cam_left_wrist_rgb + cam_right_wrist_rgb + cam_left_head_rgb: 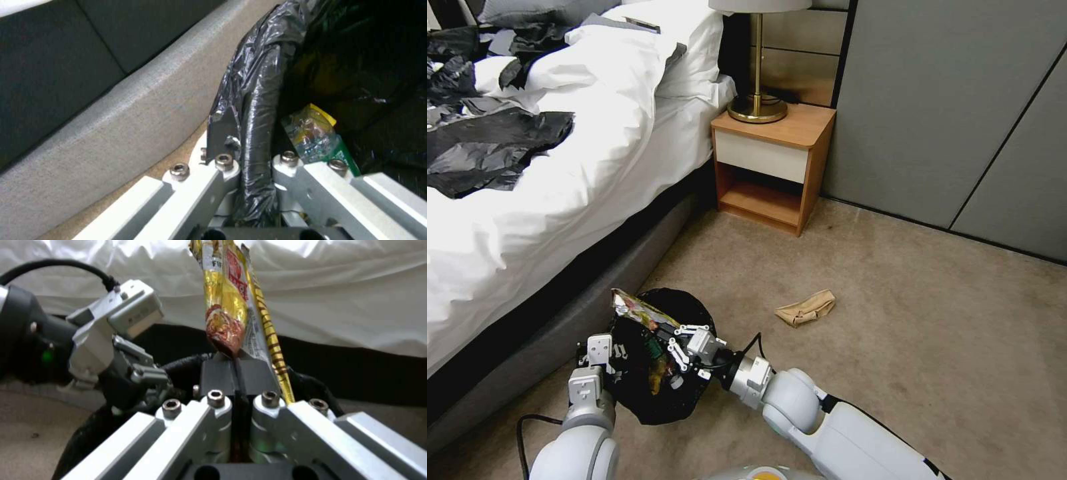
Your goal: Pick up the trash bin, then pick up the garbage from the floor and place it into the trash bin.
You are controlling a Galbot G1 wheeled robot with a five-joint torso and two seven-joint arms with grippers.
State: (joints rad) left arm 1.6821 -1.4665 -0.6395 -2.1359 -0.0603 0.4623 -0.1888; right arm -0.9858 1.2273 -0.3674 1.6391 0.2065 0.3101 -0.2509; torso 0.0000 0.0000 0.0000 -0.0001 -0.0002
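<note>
Clamped together, my right gripper's [238, 365] jaws pinch a yellow wrapper [231, 306] over the bin [660, 353], whose bagged rim my left gripper [249, 156] grips.

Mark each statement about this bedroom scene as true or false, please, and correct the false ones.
1. The right gripper is shut on a snack wrapper. True.
2. The left gripper clamps the trash bin at its rim. True.
3. The brown paper bag lies inside the bin. False: it lies on the carpet, apart from the bin.
4. The lamp stands on the floor. False: it stands on the nightstand.
</note>
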